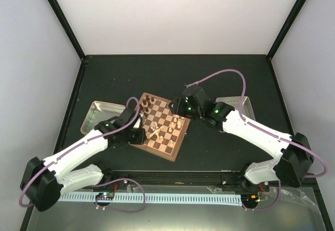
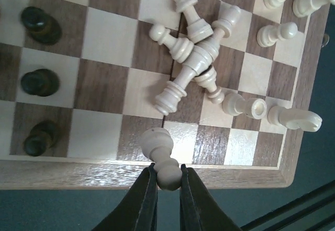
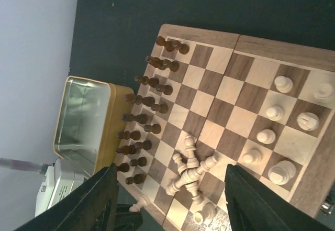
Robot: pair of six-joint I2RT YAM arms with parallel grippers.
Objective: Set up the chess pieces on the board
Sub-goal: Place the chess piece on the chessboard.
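The board (image 1: 168,143) lies at the table's middle. My left gripper (image 2: 168,176) is shut on the round head of a cream pawn (image 2: 158,144), held over the board's brown rim (image 2: 78,171) at its near edge; it also shows in the top view (image 1: 142,132). A pile of fallen cream pieces (image 2: 191,63) lies on the squares just beyond the pawn. My right gripper (image 3: 171,171) is open and empty, hovering high above the board's far edge. Several cream pieces (image 3: 275,112) stand along the board's right side. Dark chessmen (image 3: 149,100) stand in two rows on the left side.
A gold tin tray (image 1: 102,113) sits against the board's left side and shows in the right wrist view (image 3: 84,116). A second tray (image 1: 238,105) lies right of the board, partly under the right arm. Black frame rails edge the table.
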